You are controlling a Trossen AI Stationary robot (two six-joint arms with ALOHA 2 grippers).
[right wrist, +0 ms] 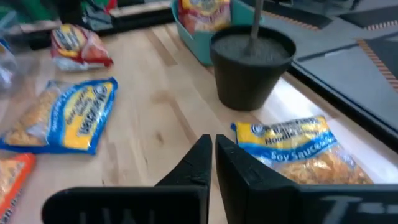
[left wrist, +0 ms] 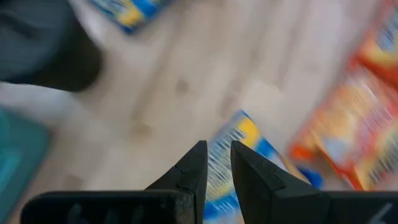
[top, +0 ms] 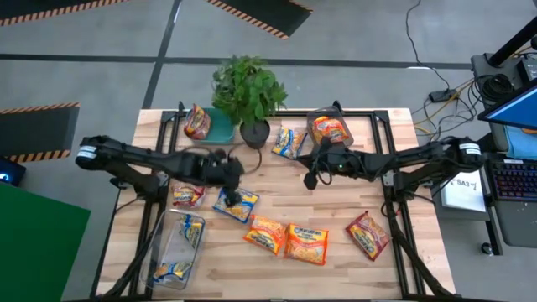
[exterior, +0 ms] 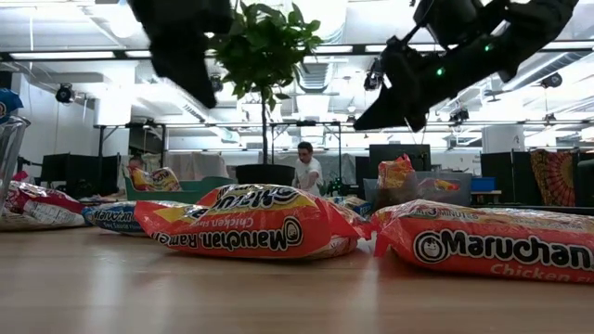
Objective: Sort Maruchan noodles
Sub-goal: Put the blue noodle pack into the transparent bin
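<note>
Maruchan noodle packets lie flat on the wooden table. There is a blue one (top: pixel 237 204), a red one (top: pixel 187 195), two orange ones (top: pixel 289 239), a red one (top: pixel 367 235) and a blue one (top: pixel 289 141) near the plant pot. My left gripper (top: pixel 236 190) hangs over the middle blue packet (left wrist: pixel 239 162). Its fingers stand a little apart with nothing between them. My right gripper (top: pixel 310 179) is shut and empty. It hangs above the table near the far blue packet (right wrist: pixel 292 146).
A potted plant (top: pixel 250 101) stands at the far middle, beside a teal bin (top: pixel 220 127) holding a red packet. A clear tub (top: pixel 329 127) holds an orange packet, and another clear tub (top: pixel 178 247) at the near left holds blue ones. A person (exterior: pixel 304 169) shows far behind the table.
</note>
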